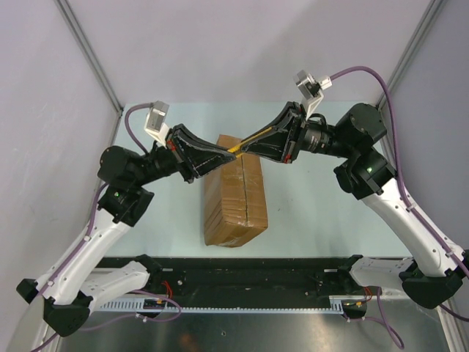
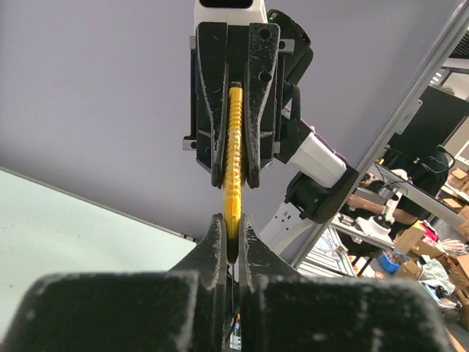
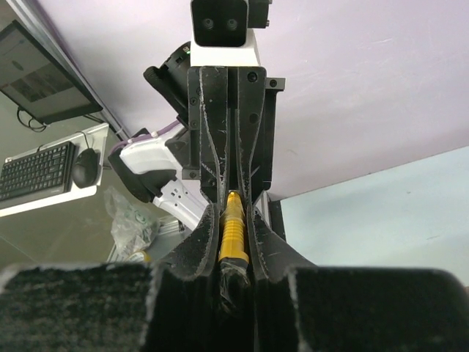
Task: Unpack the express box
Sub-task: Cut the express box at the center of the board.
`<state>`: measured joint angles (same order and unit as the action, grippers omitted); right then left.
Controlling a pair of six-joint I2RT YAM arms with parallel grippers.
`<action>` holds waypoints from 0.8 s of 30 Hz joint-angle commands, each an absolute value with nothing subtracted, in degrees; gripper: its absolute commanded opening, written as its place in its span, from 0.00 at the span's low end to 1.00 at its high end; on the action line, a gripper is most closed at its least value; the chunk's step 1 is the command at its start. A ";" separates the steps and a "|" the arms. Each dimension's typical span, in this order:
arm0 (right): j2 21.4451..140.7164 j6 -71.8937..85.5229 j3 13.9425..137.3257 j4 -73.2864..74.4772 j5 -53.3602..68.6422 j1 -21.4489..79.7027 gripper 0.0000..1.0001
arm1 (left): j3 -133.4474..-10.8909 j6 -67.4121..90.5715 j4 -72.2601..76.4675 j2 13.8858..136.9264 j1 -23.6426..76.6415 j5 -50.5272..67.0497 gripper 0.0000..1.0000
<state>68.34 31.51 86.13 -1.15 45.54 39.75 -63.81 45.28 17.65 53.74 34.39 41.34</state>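
Observation:
The express box [image 1: 236, 199], a brown taped carton, lies on the table between the arms in the top view; neither wrist view shows it. Above its far end, a yellow utility knife [image 1: 239, 147] hangs in the air, gripped from both ends. My left gripper [image 1: 218, 158] is shut on one end of the knife [image 2: 233, 192], its tips [image 2: 233, 229] pinching the yellow body. From the opposite side my right gripper [image 1: 253, 142] is shut on the other end of the knife [image 3: 233, 233], with the ribbed handle between its fingertips [image 3: 232, 220]. The two grippers face each other nearly tip to tip.
The pale table [image 1: 322, 213] is enclosed by grey walls behind and at both sides, with metal frame posts [image 1: 91, 62] at the corners. A black rail [image 1: 249, 275] runs along the near edge by the arm bases.

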 commanded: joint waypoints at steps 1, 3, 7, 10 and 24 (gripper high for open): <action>67.76 33.48 87.19 -1.67 48.34 39.55 0.00 | -63.81 45.70 18.90 53.96 34.28 40.25 0.00; 67.85 34.27 87.36 -1.49 49.04 39.11 0.12 | -63.98 45.53 18.90 54.49 34.28 40.43 0.00; 68.03 36.03 87.28 -1.85 51.15 38.32 0.44 | -64.25 45.53 18.90 55.11 34.19 40.69 0.00; 67.76 36.38 87.36 -1.85 51.50 38.23 0.49 | -64.42 45.35 18.90 54.93 34.19 40.34 0.00; 68.38 36.83 87.28 -2.20 52.38 38.32 0.34 | -63.98 45.44 18.90 55.37 34.28 41.22 0.00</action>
<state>68.62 35.59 86.13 -0.67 49.32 37.93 -63.75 45.19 18.39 55.09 34.39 41.80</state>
